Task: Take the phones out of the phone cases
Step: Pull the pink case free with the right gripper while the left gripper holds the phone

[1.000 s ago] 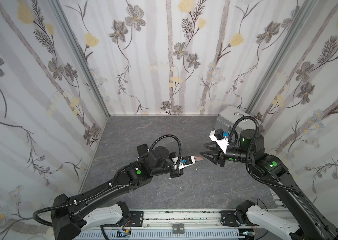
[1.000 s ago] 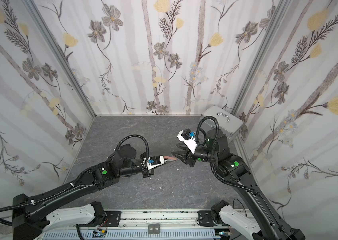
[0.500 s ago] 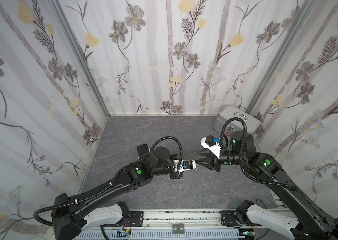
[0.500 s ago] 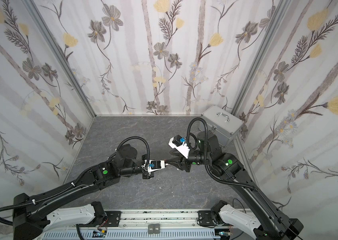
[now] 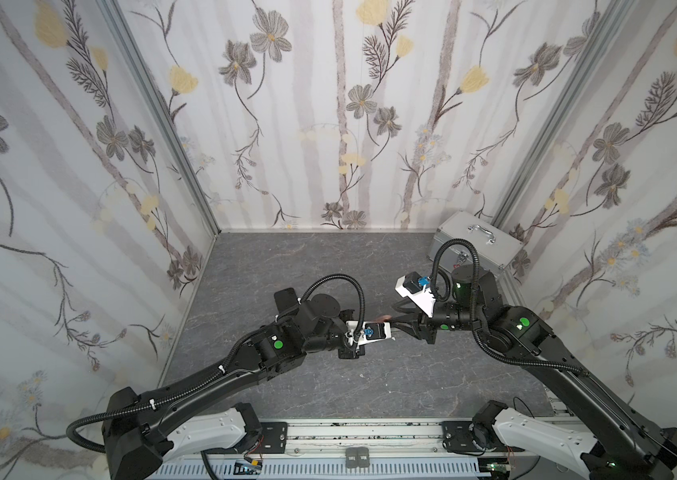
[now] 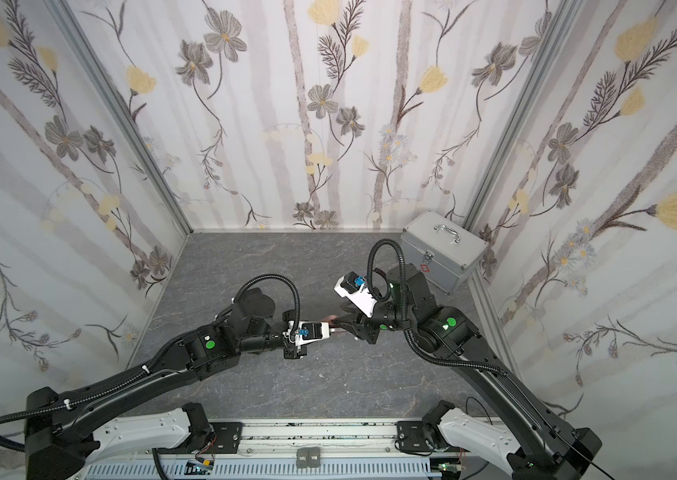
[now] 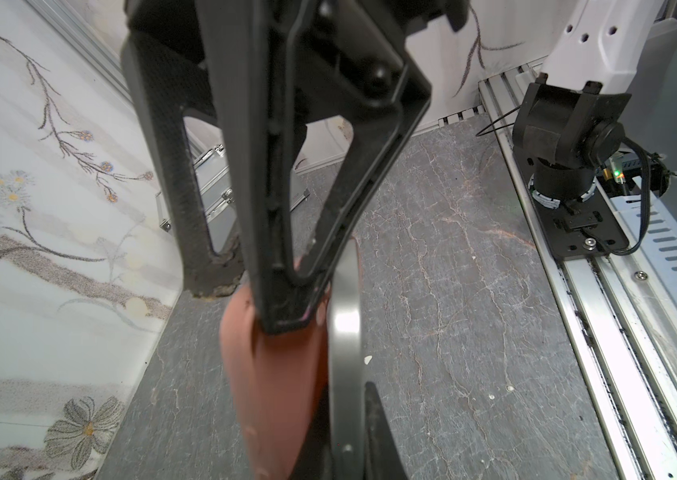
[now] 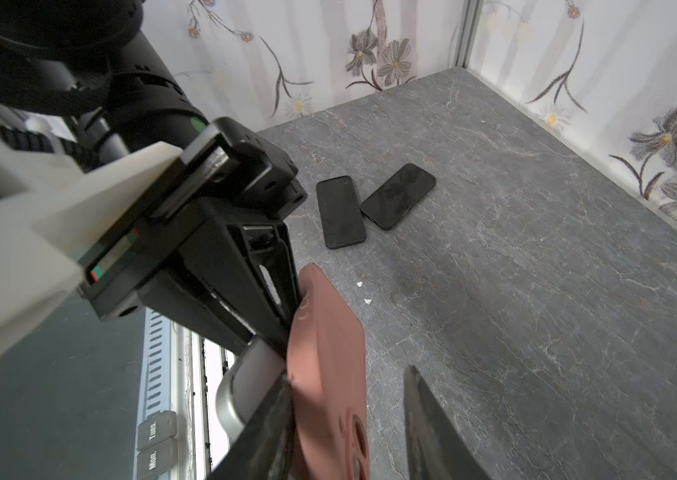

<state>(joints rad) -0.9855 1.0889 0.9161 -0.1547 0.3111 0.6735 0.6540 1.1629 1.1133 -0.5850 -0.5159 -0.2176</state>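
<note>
Grey marbled floor (image 8: 536,291) spreads beneath the left gripper (image 8: 274,320), clenched on the silver-edged phone held aloft near centre, the reddish phone case alongside. From 3 o'clock the right gripper (image 8: 347,376) straddles the case, jaws apart. Two black phones (image 8: 341,212) lie flat below; silver box (image 5: 495,249) at 2 o'clock.

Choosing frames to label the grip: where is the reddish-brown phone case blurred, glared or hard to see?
Left wrist view: the reddish-brown phone case is close and soft, with a glare streak on the grey-edged phone. Right wrist view: the case is soft, while the two black phones are sharp. In both top views: even light, case barely visible.
</note>
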